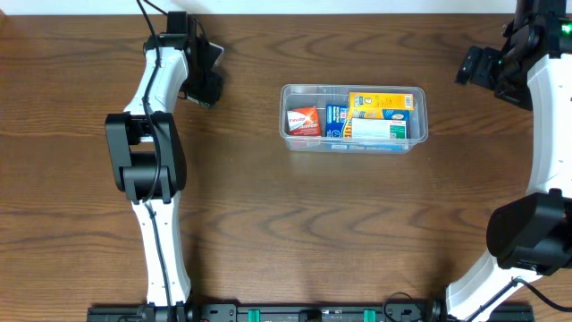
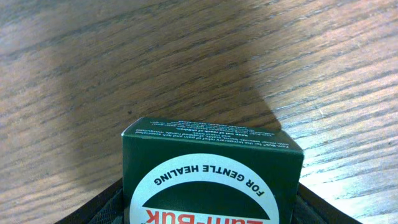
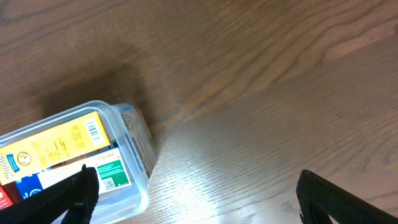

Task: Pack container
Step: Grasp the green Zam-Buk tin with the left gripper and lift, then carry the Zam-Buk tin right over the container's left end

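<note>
The green box fills the bottom of the left wrist view, printed face up, sitting between the dark fingers of the left gripper. The gripper looks closed on it, though the contact itself is below the frame, so I can't tell how firm the hold is. Bare bench lies ahead of it.

The container stands well off to that gripper's side, between the two arms. It is already crowded: a red box sits at the end nearer the left gripper, and a yellow box and others fill the rest. The only gap I can make out is a narrow strip behind the red box.

The right gripper hangs spread wide and empty, with the container's corner just beyond its left finger.

The risk is the fit. If the green box comes down off-square, it could catch the rim or land on the red box. The light tub could then slide or tip, as nothing braces it. A shallow hold could also let the box swivel on the way over.
</note>
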Available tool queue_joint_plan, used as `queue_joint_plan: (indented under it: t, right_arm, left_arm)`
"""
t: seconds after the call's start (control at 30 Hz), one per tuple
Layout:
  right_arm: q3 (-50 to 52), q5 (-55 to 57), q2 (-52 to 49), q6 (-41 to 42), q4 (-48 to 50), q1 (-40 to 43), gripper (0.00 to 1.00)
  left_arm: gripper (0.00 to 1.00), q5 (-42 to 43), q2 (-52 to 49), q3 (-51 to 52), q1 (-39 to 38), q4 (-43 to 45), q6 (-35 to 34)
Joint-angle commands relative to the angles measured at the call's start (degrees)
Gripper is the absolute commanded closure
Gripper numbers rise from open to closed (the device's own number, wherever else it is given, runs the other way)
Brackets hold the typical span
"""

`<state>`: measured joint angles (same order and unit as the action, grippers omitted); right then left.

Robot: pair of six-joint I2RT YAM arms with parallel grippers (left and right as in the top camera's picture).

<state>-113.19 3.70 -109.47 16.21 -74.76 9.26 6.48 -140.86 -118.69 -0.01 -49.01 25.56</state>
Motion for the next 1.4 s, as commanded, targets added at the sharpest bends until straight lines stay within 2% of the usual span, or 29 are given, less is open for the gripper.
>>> queue_joint_plan:
  t: [0.0, 0.23, 0.37, 0.53, 0.73, 1.07, 1.37]
  right_arm:
    - [-0.3, 0.6, 1.5, 0.9, 0.0, 0.1, 0.01]
    - [-0.3, 0.6, 1.5, 0.9, 0.0, 0.1, 0.01]
    - [-0.3, 0.6, 1.5, 0.9, 0.0, 0.1, 0.01]
    - [-0.3, 0.6, 1.5, 0.9, 0.0, 0.1, 0.01]
    - [-0.3, 0.6, 1.5, 0.9, 0.0, 0.1, 0.01]
    - [-0.3, 0.6, 1.5, 0.9, 0.0, 0.1, 0.01]
    - [-0.3, 0.6, 1.5, 0.9, 0.0, 0.1, 0.01]
  left_arm:
    - [0.33, 0.0, 0.6, 0.2, 0.2, -0.4, -5.4]
    - [0.34, 0.0, 6.6, 0.2, -0.1, -1.4, -21.7]
    - [0.35, 0.3, 11.0, 0.2, -1.2, -3.9, -28.1]
    - [0.36, 0.7, 16.7, 0.2, -4.6, -7.2, -30.7]
    - [0.36, 0.6, 21.1, 0.2, -12.1, -9.0, -30.8]
    - [0.35, -2.0, 21.2, 0.3, -25.2, -10.1, -37.7]
    - [0.37, -5.2, 20.9, 0.6, -31.4, -15.0, -43.5]
